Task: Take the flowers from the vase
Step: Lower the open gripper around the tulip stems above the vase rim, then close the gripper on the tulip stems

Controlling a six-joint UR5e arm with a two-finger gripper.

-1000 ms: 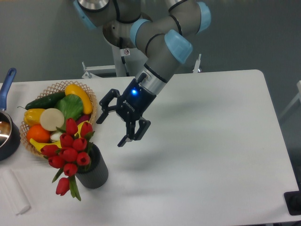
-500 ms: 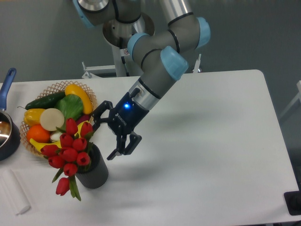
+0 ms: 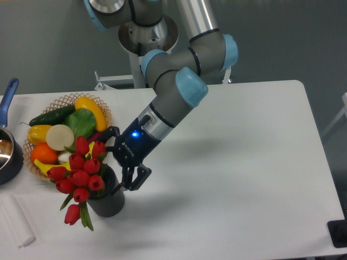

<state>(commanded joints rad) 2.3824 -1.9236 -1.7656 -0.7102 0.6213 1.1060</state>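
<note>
The flowers (image 3: pixel 81 174) are a bunch of red tulip buds with green leaves, standing in the vase (image 3: pixel 108 201), a short dark grey cylinder at the table's front left. One bud (image 3: pixel 72 214) droops low on the left. My gripper (image 3: pixel 118 161) is open, its jaws spread just right of the buds and above the vase's rim. One finger (image 3: pixel 106 136) is near the top buds, the other (image 3: pixel 136 180) is by the vase's right side. I cannot tell whether the fingers touch the flowers.
A wicker basket (image 3: pixel 103 108) with fruit and vegetables stands just behind the flowers. A dark pot with a blue handle (image 3: pixel 10 92) is at the left edge. A white folded cloth (image 3: pixel 16 221) lies at the front left corner.
My gripper has moved down and to the left, from the table's middle to right beside the flowers and vase. It has stayed open. The flowers have not moved.
</note>
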